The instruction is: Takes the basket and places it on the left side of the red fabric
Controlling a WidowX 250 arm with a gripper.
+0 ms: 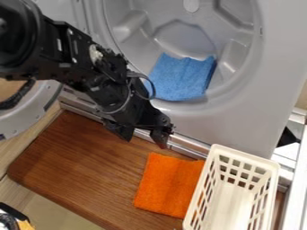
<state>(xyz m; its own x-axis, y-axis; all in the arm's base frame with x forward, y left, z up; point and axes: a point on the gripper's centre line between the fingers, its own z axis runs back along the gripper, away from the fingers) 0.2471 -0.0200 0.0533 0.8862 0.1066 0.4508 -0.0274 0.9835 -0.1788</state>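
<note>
Beside orange cloth (167,185), white basket (246,156), perhaps touching.

No text, label, brand, number or sign is legible.
</note>
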